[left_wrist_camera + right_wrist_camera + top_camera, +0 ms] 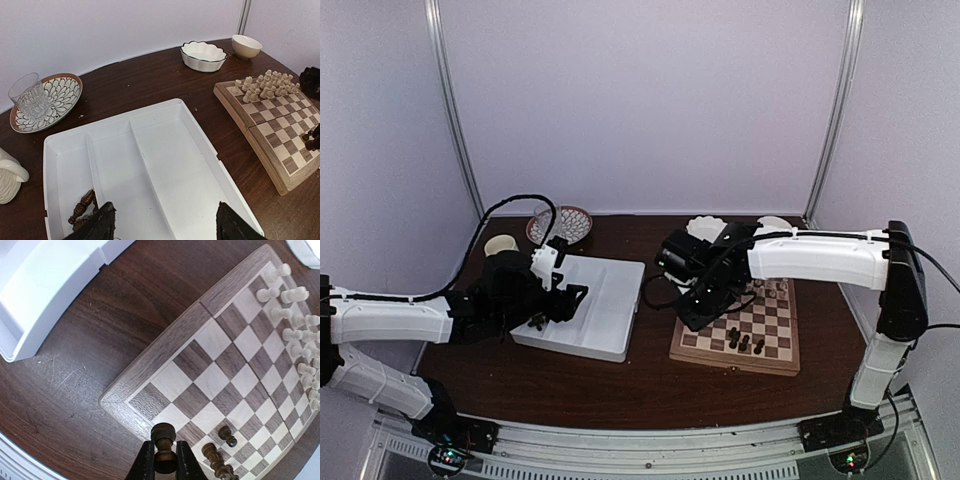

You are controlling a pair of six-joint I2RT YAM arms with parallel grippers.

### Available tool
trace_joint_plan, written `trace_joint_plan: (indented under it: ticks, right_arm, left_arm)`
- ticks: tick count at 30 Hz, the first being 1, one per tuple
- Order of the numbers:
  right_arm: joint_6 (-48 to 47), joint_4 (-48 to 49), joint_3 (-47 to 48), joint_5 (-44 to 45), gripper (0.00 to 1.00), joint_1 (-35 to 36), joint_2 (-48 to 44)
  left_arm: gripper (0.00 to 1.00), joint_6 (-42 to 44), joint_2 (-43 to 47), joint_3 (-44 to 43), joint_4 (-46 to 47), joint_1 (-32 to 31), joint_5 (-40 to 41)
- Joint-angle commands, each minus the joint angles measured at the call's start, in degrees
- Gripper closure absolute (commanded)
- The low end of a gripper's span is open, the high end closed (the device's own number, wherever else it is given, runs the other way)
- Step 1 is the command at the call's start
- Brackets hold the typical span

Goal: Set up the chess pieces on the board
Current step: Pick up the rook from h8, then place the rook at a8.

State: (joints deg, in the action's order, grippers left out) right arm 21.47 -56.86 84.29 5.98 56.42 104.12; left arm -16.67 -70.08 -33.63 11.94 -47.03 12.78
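Note:
The board [225,365] lies at the right of the table, also seen from above as the board [740,325]. My right gripper [164,444] is shut on a dark brown chess piece [163,432], held upright over the board's near left corner. A few dark pieces [227,436] stand on the near squares, and cream chessmen [295,325] line the far edge. My left gripper [167,230] hangs open over the white divided tray [150,115], with nothing between its fingers. More dark chess pieces [82,207] lie in the tray's left compartment, beside the left finger [100,225].
A glass [31,95] stands on a patterned plate [62,92] at the back left. A white scalloped bowl [202,55] and a cream bowl [246,46] sit at the back behind the board. A white cup [10,175] stands left of the tray.

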Motion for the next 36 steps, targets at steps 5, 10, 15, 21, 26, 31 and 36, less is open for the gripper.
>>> trace_joint_plan:
  ticks: [5, 10, 15, 21, 26, 31, 36]
  right_arm:
    - [2.9, -1.6, -3.1, 9.3, 0.97, -0.5, -12.0]
    - [5.4, -1.8, -6.8, 10.7, 1.00, -1.5, -19.1]
    - [8.7, -2.0, -11.5, 11.2, 1.00, -2.9, -25.8]
    - [12.8, -5.7, -15.2, 14.1, 1.00, -3.8, -33.0]
    - [16.6, -6.9, -17.5, 14.4, 1.00, -4.5, -39.3]
    - [20.9, -8.6, -18.6, 13.2, 1.00, -4.6, -41.6]
    - [25.4, -12.6, -18.4, 14.2, 1.00, -4.7, -44.3]
  left_arm:
    - [0.31, -0.3, 0.7, -0.2, 1.9, -0.1, -0.2]
    - [0.31, -0.3, 1.4, 0.0, 1.7, -0.1, -0.2]
    - [0.32, -1.1, 1.7, -0.1, 1.5, -0.1, -1.5]
    - [0.32, -1.2, 1.0, -0.1, 1.9, -0.1, -0.9]
    - [0.32, -1.3, 0.9, -0.3, 1.7, 0.0, -1.3]
    - [0.32, -1.6, 1.6, -0.2, 1.6, -0.1, -1.6]
    - [0.32, -1.6, 1.9, 0.0, 1.6, 0.0, -1.4]
